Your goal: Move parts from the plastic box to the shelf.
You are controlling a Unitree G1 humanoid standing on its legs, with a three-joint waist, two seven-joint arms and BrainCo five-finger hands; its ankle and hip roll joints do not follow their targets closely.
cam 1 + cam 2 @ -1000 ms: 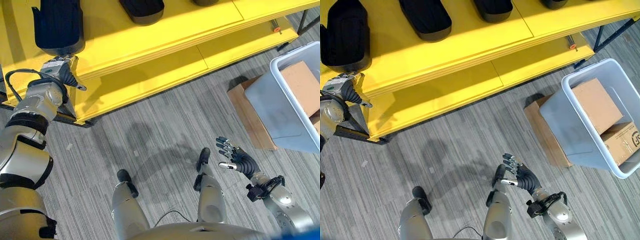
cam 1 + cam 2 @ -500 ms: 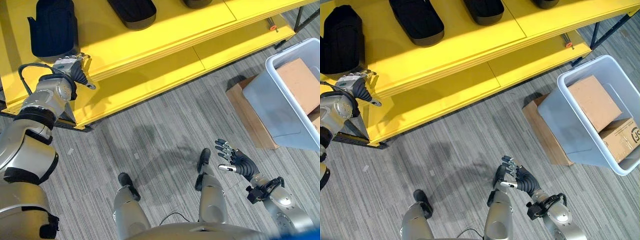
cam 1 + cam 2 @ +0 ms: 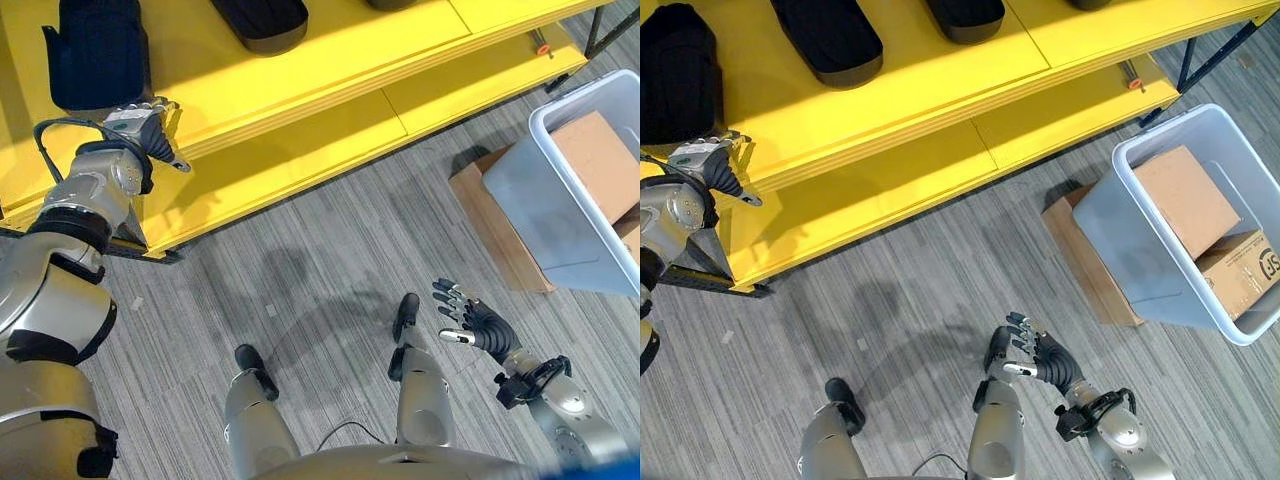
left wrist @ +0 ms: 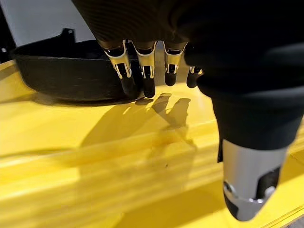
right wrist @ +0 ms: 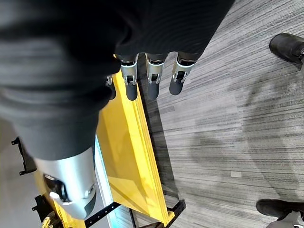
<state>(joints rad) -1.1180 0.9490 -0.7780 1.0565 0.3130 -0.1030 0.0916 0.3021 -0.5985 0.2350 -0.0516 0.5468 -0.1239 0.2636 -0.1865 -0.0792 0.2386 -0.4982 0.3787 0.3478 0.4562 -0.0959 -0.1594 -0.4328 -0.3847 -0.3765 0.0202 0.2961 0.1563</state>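
A: Where do our parts stand? We see a black part (image 3: 92, 52) on the top board of the yellow shelf (image 3: 300, 80), with more black parts (image 3: 826, 38) further along it.

B: Our left hand (image 3: 150, 135) hangs at the shelf's front edge, just beside that part, fingers (image 4: 124, 71) straight and holding nothing.

A: Our right hand (image 3: 470, 318) is high over the floor, spread and empty too.

B: The plastic box (image 3: 1140, 250) sits well apart on our right, standing on a cardboard box (image 3: 1085, 262), with cardboard cartons (image 3: 1185, 200) inside.

A: We judge the placing done. We should draw the left hand straight back so we don't nudge the part, then turn towards the box.
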